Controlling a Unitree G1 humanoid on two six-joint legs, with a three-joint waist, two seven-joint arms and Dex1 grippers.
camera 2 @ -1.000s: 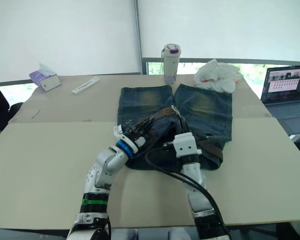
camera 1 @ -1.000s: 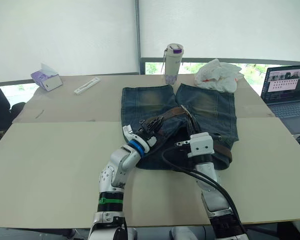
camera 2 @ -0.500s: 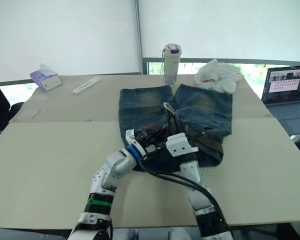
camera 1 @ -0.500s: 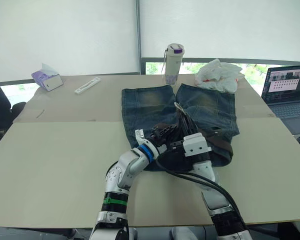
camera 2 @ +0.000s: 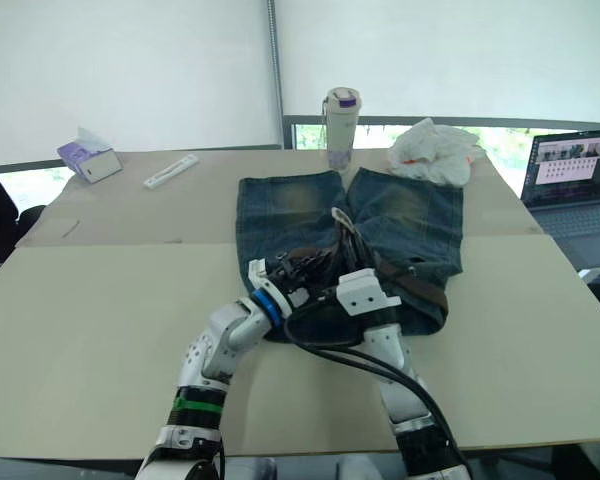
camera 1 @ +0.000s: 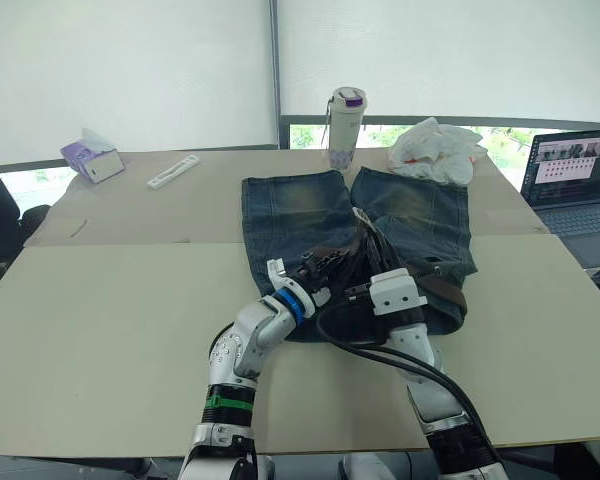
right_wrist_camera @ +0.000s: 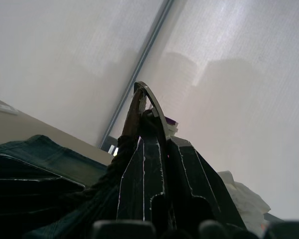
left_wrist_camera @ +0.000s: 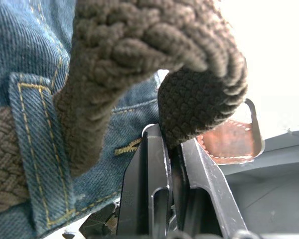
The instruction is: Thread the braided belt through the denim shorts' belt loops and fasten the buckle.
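Both grippers, left (left_wrist_camera: 172,149) and right (right_wrist_camera: 157,130), clamp the braided belt (left_wrist_camera: 124,55), buckle (right_wrist_camera: 150,102) end tilted upward.

On the tabletop (camera 1: 100,300), a tissue box (camera 1: 92,158) sits far-left of the bottle (camera 1: 345,127); bag (camera 1: 435,150) and laptop (camera 1: 575,185) to its right.

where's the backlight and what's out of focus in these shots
Right wrist view: bright blinds silhouette the right tool and the buckle. Left wrist view: the braided belt nearest the lens is soft; the belt loop stitching is crisp.
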